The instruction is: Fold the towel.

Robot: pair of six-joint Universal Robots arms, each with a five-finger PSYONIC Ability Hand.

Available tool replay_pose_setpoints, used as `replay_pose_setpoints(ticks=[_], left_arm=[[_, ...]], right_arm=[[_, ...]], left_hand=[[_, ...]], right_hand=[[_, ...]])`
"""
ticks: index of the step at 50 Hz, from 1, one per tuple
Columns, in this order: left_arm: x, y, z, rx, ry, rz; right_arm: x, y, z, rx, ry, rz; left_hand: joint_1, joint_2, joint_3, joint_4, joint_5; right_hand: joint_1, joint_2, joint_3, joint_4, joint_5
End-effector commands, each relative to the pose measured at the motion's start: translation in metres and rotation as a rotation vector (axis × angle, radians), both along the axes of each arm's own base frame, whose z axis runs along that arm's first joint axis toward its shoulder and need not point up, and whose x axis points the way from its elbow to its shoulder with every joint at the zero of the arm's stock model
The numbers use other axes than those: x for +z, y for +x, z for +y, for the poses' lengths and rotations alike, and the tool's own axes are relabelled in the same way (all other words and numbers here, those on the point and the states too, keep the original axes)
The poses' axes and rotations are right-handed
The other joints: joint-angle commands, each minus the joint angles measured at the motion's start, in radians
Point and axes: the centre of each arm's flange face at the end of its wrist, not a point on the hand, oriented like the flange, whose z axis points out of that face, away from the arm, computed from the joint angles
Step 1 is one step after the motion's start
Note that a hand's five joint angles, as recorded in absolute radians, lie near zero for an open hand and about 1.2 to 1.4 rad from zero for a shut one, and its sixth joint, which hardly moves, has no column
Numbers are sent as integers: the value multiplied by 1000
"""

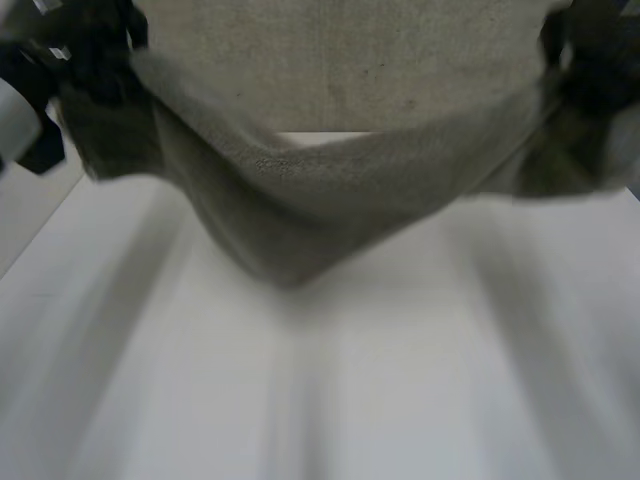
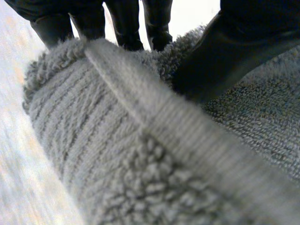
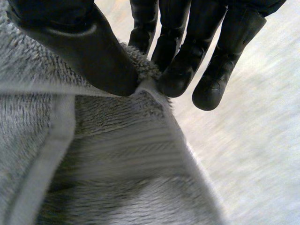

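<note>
A grey terry towel hangs in the air between my two hands, above the white table. It sags in the middle to a low point over the table. My left hand holds one upper corner. Seen from the left wrist, the thumb presses the towel against the fingers behind it. My right hand holds the other upper corner. There the thumb and fingers pinch the towel's hemmed corner.
The white table's left edge runs diagonally below my left arm. Bare table stretches from under the hanging towel to the near side.
</note>
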Motion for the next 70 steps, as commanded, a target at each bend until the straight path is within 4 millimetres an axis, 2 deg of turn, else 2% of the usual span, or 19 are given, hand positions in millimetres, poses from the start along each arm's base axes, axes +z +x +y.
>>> replay_pose_setpoints(ticks=[1, 6, 10, 11, 13, 17, 22, 24, 25, 27, 30, 32, 35, 40, 52, 55, 57, 59, 70], left_arm=[[-100, -19, -37, -21, 257, -222], [-102, -38, -55, 8, 143, -357], [-53, -45, -71, 93, -99, -240], [-53, -45, -71, 93, -100, -240], [-6, -44, -66, 100, -251, -49], [17, -34, -57, 86, -268, 73], [-3, -29, -51, 75, -172, 69], [-34, -30, -46, 54, -57, 28], [-34, -30, -46, 54, -56, 28], [-73, -33, -37, 26, 82, -27], [-96, -34, -30, 13, 158, -69], [-131, -32, -15, -10, 265, -160], [-159, -26, 2, -34, 340, -247], [-178, -24, 28, -89, 385, -320], [-143, -17, 52, -85, 296, -302], [-140, -17, 58, -91, 287, -302], [-141, -18, 61, -96, 291, -310], [-141, -18, 62, -97, 291, -312], [-138, -12, 57, -66, 287, -311]], right_arm=[[-87, 19, -30, 66, 232, 238], [-86, 28, -64, -39, 116, 234], [-55, 35, -91, -174, -195, 92], [-55, 35, -91, -174, -196, 91], [-31, 36, -84, -206, -328, -9], [-17, 32, -70, -189, -346, -36], [-41, 36, -62, -122, -226, 31], [-67, 38, -54, -67, -96, 93], [-67, 38, -54, -66, -96, 94], [-95, 38, -47, -25, 22, 182], [-111, 38, -42, -4, 80, 238], [-144, 32, -33, 21, 190, 368], [-168, 26, -21, 58, 270, 509], [-185, 22, -6, 108, 337, 608], [-153, 4, 16, 75, 319, 607], [-149, 1, 24, 91, 337, 625], [-147, -1, 29, 104, 346, 650], [-142, -8, 29, 97, 353, 675], [-106, -1, 7, 78, 327, 335]], left_hand=[[-104, -158, -184, -176, -315], [-93, -147, -172, -165, -303], [-87, -141, -166, -159, -297], [-87, -141, -166, -159, -297], [-84, -138, -163, -156, -294], [-84, -138, -163, -156, -294], [-90, -144, -169, -162, -300], [-87, -141, -166, -159, -297], [-87, -141, -166, -159, -297], [-87, -141, -166, -159, -297], [-87, -141, -166, -159, -297], [-87, -141, -166, -159, -297], [-87, -141, -166, -159, -297], [-90, -144, -169, -162, -300], [-134, -188, -213, -206, -344], [-301, -355, -380, -373, -511], [-678, -732, -757, -750, -888], [-750, -804, -829, -822, -960], [-1035, -1089, -1114, -1107, -1245]], right_hand=[[79, 87, 54, 56, 60], [79, 87, 54, 56, 60], [79, 87, 54, 56, 60], [79, 87, 54, 56, 60], [79, 87, 54, 56, 60], [79, 87, 54, 56, 60], [79, 87, 54, 56, 60], [79, 87, 54, 56, 60], [79, 87, 54, 56, 60], [79, 87, 54, 56, 60], [79, 87, 54, 56, 60], [79, 87, 54, 56, 60], [79, 87, 54, 56, 60], [79, 87, 54, 56, 60], [79, 87, 54, 56, 60], [79, 87, 54, 56, 60], [79, 87, 54, 56, 60], [-922, -914, -948, -945, -941], [-980, -971, -1005, -1003, -998]])
